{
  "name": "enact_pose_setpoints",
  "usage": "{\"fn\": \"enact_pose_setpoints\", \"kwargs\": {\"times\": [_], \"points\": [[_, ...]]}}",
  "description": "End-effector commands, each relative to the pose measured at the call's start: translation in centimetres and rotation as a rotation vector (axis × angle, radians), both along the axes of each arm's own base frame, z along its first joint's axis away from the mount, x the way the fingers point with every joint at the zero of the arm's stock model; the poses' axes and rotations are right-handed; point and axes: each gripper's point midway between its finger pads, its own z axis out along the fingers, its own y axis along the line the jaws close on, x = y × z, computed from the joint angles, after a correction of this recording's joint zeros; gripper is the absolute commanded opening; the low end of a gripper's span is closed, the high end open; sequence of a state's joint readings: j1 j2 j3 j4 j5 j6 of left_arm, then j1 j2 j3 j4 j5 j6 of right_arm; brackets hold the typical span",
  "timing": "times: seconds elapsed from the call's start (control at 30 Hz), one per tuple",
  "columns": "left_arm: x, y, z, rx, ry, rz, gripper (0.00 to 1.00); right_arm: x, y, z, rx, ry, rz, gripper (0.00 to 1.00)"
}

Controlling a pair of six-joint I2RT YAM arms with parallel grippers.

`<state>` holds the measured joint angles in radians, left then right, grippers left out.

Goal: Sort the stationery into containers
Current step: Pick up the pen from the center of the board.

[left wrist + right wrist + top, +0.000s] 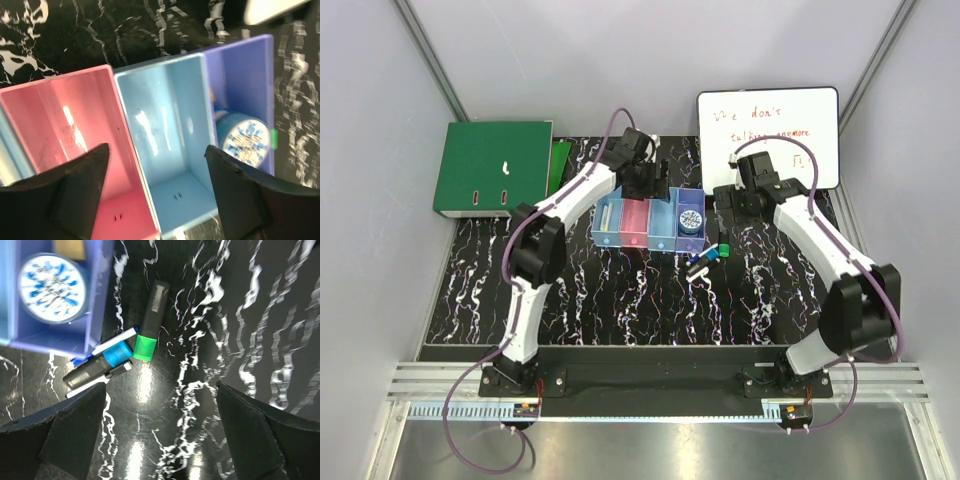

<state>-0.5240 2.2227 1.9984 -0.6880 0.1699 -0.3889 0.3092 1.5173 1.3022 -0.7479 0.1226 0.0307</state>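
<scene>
sitting in the purple bin (245,65), right end of the row of bins (660,215): the round blue-and-white roll (52,287), flat face up, close against the bin's near wall. something tan shows behind it in the same bin, can't tell what.

rest of the loose stationery is on the table (570,290), just outside the purple bin's near right corner:
- green-capped marker (152,320), black body, lying flat
- blue-capped marker (97,365), dark body, lying flat at an angle to the green one, with the two caps just beside each other
- white pen (112,340) with blue ends, lying along the blue-capped marker, touching or nearly so, with one end just beside the bin corner

pink bin (60,125) and the middle light blue bin (165,125) both show bare floors in the left wrist view. far-left light blue bin (603,240): contents too small to tell.

left gripper (156,152) hangs over the back of the row, roughly above the wall between the pink and middle light blue bins. its fingers (75,195) are spread wide with nothing between them.

right gripper (160,390) is over the table just right of the purple bin. its fingers (260,435) are spread fully and hold nothing. the markers lie on the table towards its left finger.

further out: green binder (492,168) at the table's far left corner, well apart from the bins, and whiteboard (770,135) with red writing at the far right, behind the right arm.
</scene>
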Motion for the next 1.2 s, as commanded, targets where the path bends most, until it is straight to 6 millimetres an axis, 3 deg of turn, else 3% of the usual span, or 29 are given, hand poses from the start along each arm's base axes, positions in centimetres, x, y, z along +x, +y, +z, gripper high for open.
{"fn": "enact_pose_setpoints", "kwargs": {"times": [0.0, 0.03, 0.1, 0.13, 0.4, 0.73, 0.93, 1.07, 1.17], "points": [[-0.7, -0.1, 6.9, -0.089, -0.167, -0.155, 0.85, 1.8, 0.1, -1.3, 0.139, 0.072, -0.091, 0.97], [-0.8, 0.3, 8.2, -0.095, -0.199, -0.163, 0.86, 2.2, 0.1, -2.5, 0.158, 0.109, -0.096, 0.97], [-1.5, 0.8, 8.1, -0.092, -0.207, -0.205, 0.86, 3.1, 0.4, -2.9, 0.178, 0.124, -0.099, 0.95], [-1.7, 1.2, 9.2, -0.102, -0.234, -0.215, 0.86, 3.4, 0.4, -4.0, 0.177, 0.148, -0.107, 0.95], [-2.2, 4.4, 12.4, -0.067, -0.325, -0.259, 0.86, 5.1, 0.9, -7.8, 0.175, 0.235, -0.130, 0.92], [-3.0, 9.4, 11.5, 0.049, -0.337, -0.232, 0.86, 5.5, -1.2, -12.2, 0.077, 0.298, -0.189, 0.88], [-3.3, 11.3, 10.8, 0.083, -0.326, -0.219, 0.86, 5.5, -1.8, -13.5, 0.040, 0.315, -0.204, 0.84], [-2.8, 12.1, 11.3, 0.097, -0.342, -0.210, 0.86, 5.6, -1.5, -14.2, 0.043, 0.326, -0.202, 0.81], [-2.6, 12.6, 11.3, 0.098, -0.340, -0.203, 0.86, 5.7, -1.1, -14.6, 0.040, 0.329, -0.194, 0.72]]}}
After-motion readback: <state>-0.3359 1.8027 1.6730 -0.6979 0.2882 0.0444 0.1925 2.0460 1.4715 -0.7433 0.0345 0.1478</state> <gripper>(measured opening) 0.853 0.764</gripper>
